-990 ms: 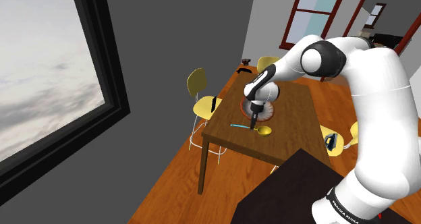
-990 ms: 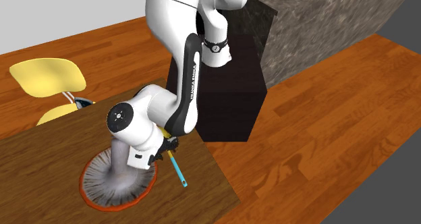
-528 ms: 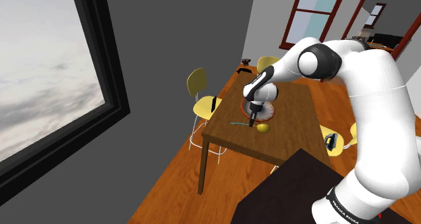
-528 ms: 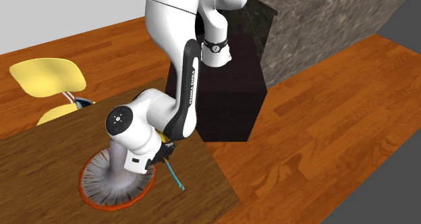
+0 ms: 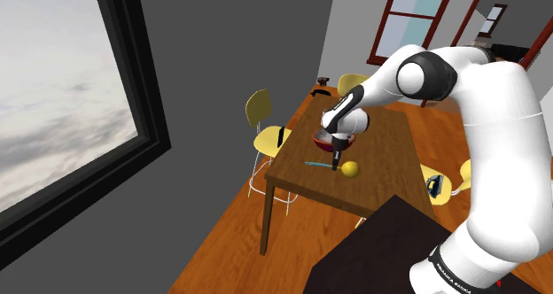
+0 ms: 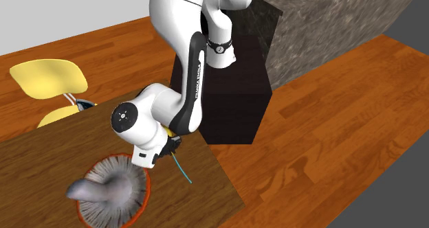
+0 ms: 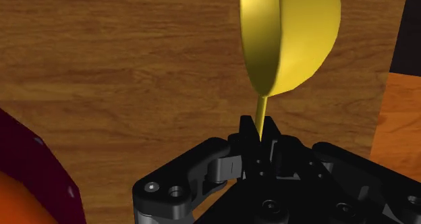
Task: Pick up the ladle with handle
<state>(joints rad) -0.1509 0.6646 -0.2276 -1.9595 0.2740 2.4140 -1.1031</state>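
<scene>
Pincer fingers are clamped on the thin yellow neck of the ladle, just behind its bowl, which stands tipped on edge over the wooden table. In the shoulder view the yellow bowl hangs at about 4 o'clock from the pincer, while the teal handle runs out toward 9 o'clock. A red-rimmed upturned mushroom lies at 12 o'clock, close by. The hold is narrow and sits far from the middle of the long ladle. It could therefore pivot or slide between the fingers during a lift, and the trailing handle might clip the mushroom's rim.
</scene>
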